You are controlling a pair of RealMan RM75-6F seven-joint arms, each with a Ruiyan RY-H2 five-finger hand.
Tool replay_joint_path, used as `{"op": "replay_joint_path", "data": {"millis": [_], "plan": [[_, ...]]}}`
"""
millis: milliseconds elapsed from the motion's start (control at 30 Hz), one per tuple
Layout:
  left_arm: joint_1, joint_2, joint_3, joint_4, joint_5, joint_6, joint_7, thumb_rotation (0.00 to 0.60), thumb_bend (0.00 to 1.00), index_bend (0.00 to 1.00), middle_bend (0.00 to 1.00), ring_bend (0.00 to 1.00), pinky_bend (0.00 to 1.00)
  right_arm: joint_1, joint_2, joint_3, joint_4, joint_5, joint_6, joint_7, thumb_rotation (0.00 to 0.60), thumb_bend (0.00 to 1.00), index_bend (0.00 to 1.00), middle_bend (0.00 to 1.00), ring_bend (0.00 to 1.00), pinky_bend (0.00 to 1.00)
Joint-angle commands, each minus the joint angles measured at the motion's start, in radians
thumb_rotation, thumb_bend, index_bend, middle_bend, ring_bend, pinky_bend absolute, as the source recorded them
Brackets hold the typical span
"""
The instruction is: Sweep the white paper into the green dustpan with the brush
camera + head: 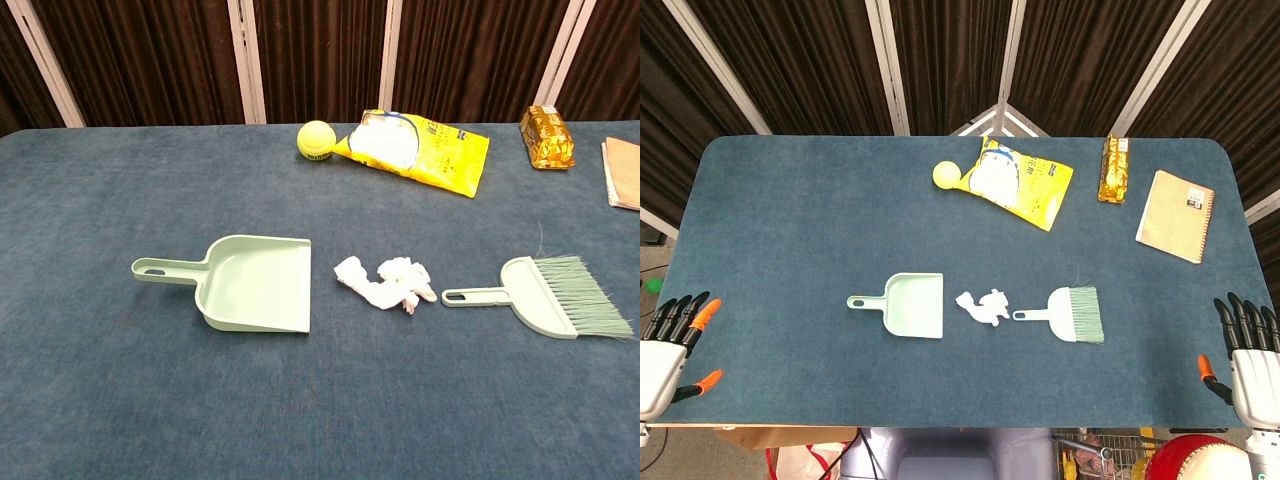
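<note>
Both robot hands, head view: the left robot hand (670, 340) and the right robot hand (1245, 350) hover above the near corners of the counter (790, 220), fingers spread, grasping nothing.
Brush, head view: brush (1072, 314) lies forward and inward of the right robot hand, handle pointing toward the paper, bristles away from it.
Paper, head view: white paper (982, 305) sits between both robot hands, just beside the brush handle tip and near the dustpan mouth.
Dustpan, head view: green dustpan (904, 305) lies forward and inward of the left robot hand, handle toward that side, open edge facing the paper.
Clutter, head view: ball (946, 175), yellow bag (1020, 182), snack packet (1114, 169) and notebook (1176, 216) lie far beyond both robot hands.
Chest view: neither robot hand shows; the paper is crumpled and loose, so it likely skids easily.
Advice: my judgement is that the right robot hand should take the brush handle without nudging the paper, turn the bristles behind it, while the left steadies the dustpan handle.
</note>
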Motion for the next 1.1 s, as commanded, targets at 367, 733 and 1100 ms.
{"op": "replay_joint_path", "data": {"millis": [367, 733, 1100], "plan": [[0.000, 0.001, -0.002, -0.008, -0.011, -0.008, -0.005, 0.600, 0.00, 0.00, 0.00, 0.00, 0.00, 0.000, 0.000, -0.008, -0.005, -0.019, -0.007, -0.006, 0.600, 0.39, 0.00, 0.00, 0.00, 0.00], [-0.002, 0.000, 0.001, -0.021, -0.013, -0.019, -0.001, 0.600, 0.00, 0.00, 0.00, 0.00, 0.00, 0.005, 0.004, -0.012, -0.007, -0.030, -0.019, -0.007, 0.600, 0.39, 0.00, 0.00, 0.00, 0.00], [-0.001, 0.005, 0.002, -0.026, -0.020, -0.024, -0.006, 0.600, 0.00, 0.00, 0.00, 0.00, 0.00, 0.010, 0.011, -0.021, -0.018, -0.052, -0.029, -0.006, 0.600, 0.39, 0.00, 0.00, 0.00, 0.00]]}}
